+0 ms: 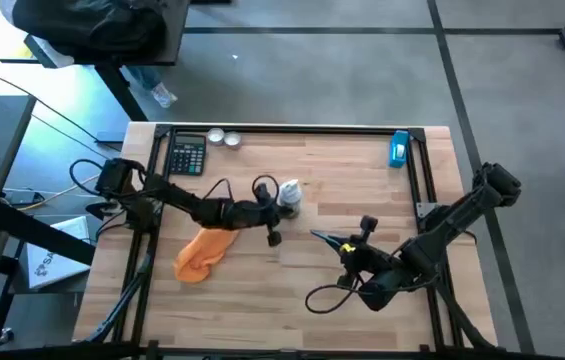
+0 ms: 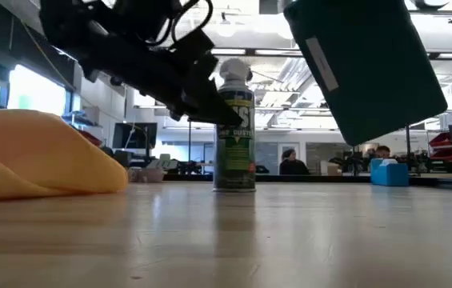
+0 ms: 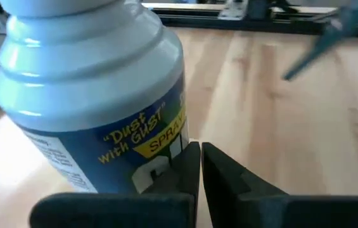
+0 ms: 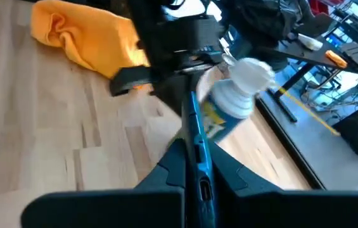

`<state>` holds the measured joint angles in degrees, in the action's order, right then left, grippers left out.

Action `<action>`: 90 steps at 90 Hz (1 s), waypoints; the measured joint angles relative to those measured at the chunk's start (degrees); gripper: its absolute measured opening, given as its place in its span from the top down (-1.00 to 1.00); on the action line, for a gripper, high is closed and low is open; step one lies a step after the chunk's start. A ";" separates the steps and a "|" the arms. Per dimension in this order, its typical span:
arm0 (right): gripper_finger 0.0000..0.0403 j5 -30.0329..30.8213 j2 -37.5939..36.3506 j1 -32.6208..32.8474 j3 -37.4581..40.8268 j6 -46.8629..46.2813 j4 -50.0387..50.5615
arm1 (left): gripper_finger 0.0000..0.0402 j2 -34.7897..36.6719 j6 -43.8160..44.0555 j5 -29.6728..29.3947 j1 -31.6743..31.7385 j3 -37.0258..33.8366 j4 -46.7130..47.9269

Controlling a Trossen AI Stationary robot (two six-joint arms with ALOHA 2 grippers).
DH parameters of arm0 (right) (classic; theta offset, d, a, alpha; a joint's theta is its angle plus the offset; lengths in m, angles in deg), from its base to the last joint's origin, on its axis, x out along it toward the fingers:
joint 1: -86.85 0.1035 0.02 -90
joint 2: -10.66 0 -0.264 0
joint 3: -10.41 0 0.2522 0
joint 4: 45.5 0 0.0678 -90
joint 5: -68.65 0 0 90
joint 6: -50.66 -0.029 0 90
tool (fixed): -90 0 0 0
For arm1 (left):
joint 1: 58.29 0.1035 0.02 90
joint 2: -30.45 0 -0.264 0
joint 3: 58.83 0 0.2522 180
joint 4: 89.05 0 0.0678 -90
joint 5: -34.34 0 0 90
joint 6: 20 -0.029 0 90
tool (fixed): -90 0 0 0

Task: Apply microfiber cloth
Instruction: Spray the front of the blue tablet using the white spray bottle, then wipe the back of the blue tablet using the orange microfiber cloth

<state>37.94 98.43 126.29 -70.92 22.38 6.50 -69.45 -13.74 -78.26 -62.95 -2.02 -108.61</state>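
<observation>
1. The right gripper [image 1: 334,241], nearest the worktop's front edge, has its fingers [image 4: 194,166] clamped on a thin dark flat device [image 2: 366,68], which it holds edge-on and raised above the wood.
2. In the low view that device hangs tilted in the air, clear of the worktop [image 1: 362,190], to one side of the spray can.
3. The microfiber cloth [image 1: 202,254] lies crumpled on the worktop's left front part, beside the left arm and free of both grippers; its bright orange folds also show in the low view [image 2: 42,156].
4. The left gripper [image 1: 270,214] reaches toward the middle of the worktop, just beside the spray can [image 1: 289,195]; its fingers [image 3: 226,171] are pressed together with nothing between them, their tips right next to the can's label.
5. The can stands upright, with a pale cap and a label reading "Dust with Gust".
6. Farther back, near the rear edge, sit a calculator [image 1: 187,156], two small round tins [image 1: 224,138] and a blue box [image 1: 399,149].
7. Beyond the worktop, the low view shows people seated at distant desks.
</observation>
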 joint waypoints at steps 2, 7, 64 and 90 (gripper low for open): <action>1.00 -0.05 0.46 0.00 0.00 0.01 -0.25 | 1.00 0.04 0.02 0.31 0.39 0.00 0.05; 1.00 -0.58 1.68 0.00 0.00 0.01 -1.23 | 1.00 0.66 0.07 2.42 1.14 0.00 1.11; 1.00 -12.30 3.21 -1.70 0.02 10.08 -19.83 | 0.66 28.69 -1.78 7.62 -18.47 0.02 19.05; 1.00 -21.02 3.25 -5.29 0.02 22.74 -36.34 | 0.27 35.17 -7.38 0.15 -29.40 0.04 15.89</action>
<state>16.92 101.68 121.00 -70.90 45.12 -29.84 -34.28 -21.12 -78.11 -92.35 -1.98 -92.72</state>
